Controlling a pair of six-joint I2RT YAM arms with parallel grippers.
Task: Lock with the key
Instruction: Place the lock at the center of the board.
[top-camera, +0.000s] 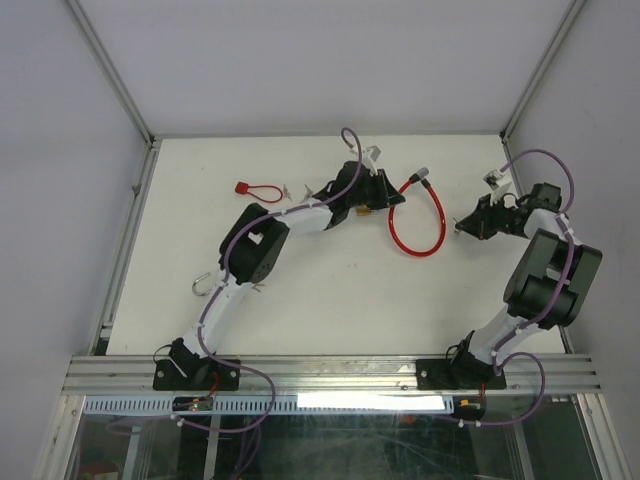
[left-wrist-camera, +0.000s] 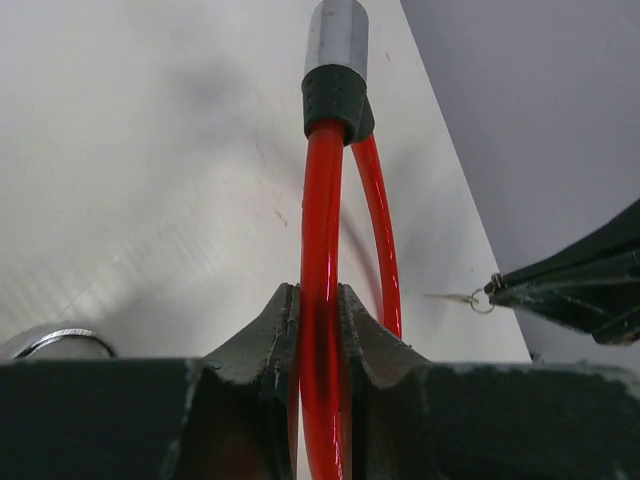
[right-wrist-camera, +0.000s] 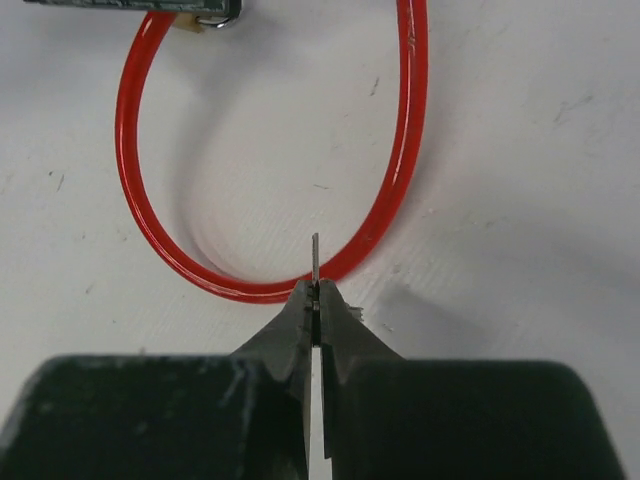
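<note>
A red cable lock (top-camera: 436, 222) hangs in a loop above the white table, its silver lock body (top-camera: 422, 175) pointing to the back. My left gripper (top-camera: 385, 196) is shut on the cable (left-wrist-camera: 320, 250) just below that lock body. Another thing is mostly hidden under this gripper; a silver part (left-wrist-camera: 55, 342) shows at its left. My right gripper (top-camera: 462, 228) is right of the loop and shut on a thin metal key (right-wrist-camera: 316, 258), which points at the loop's near curve (right-wrist-camera: 250, 292). It also shows in the left wrist view (left-wrist-camera: 580, 285).
A small red tag with a thin red loop (top-camera: 250, 187) lies at the back left. A silver hook (top-camera: 203, 283) lies beside the left arm. Grey enclosure walls and metal posts (top-camera: 135, 195) border the table on three sides.
</note>
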